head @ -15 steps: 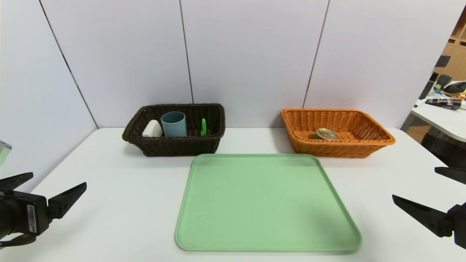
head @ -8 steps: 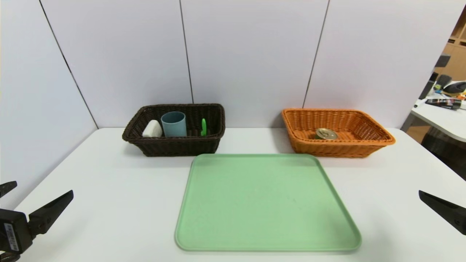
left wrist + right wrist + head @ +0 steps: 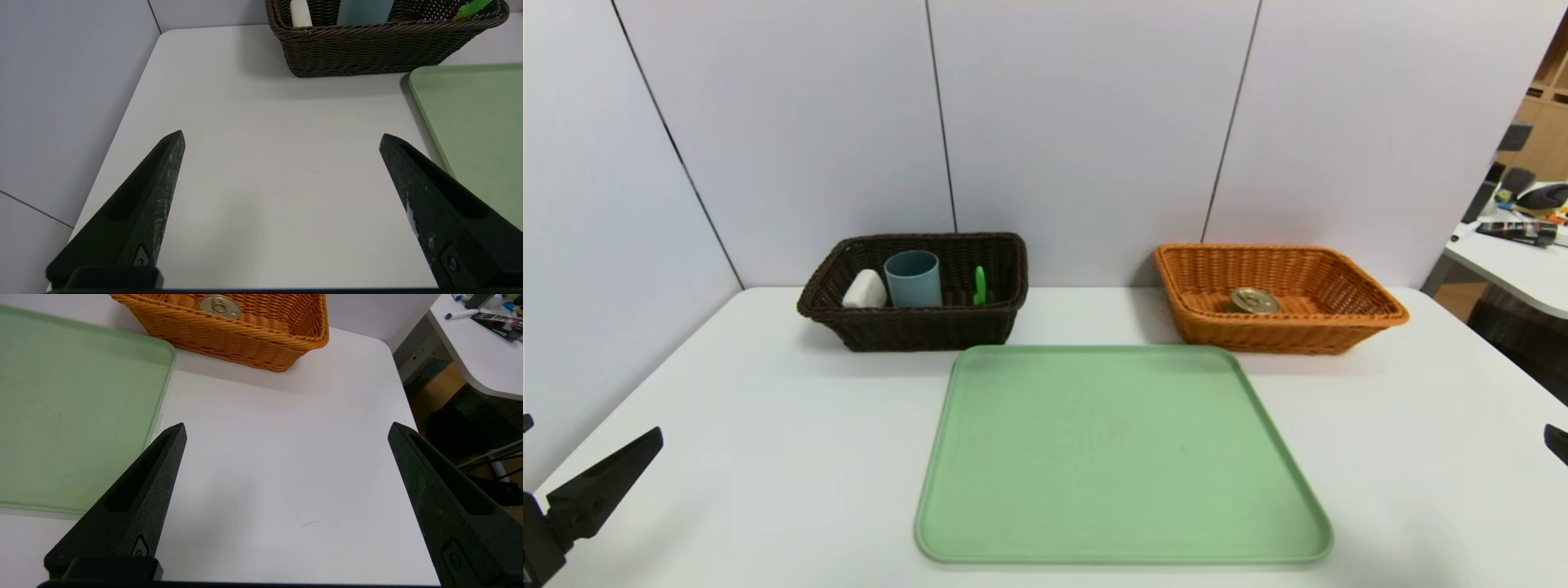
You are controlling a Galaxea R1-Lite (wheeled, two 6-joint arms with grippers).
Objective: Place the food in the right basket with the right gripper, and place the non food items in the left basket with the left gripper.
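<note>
Since the earlier frame both hands have been drawn back toward the worktop's [image 3: 792, 425] near corners, left hand [image 3: 282, 141] and right hand [image 3: 286, 430] each spread wide and empty. Soap bar [image 3: 864, 289], blue cup [image 3: 913, 278] and green item [image 3: 979, 286] are seen in the dark left basket [image 3: 915, 327], the green tray [image 3: 1119, 457] bare, a can [image 3: 1254, 300] in the orange right basket [image 3: 1282, 331]. Sorting is judged done; retreat is best kept level, with open room at both sides.

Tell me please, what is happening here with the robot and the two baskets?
Nothing is being handled. The green tray is bare. The dark basket holds a white block, a blue cup and a green item; the orange basket holds a can. The left gripper and right gripper are open and empty, at the table's near edges.
</note>
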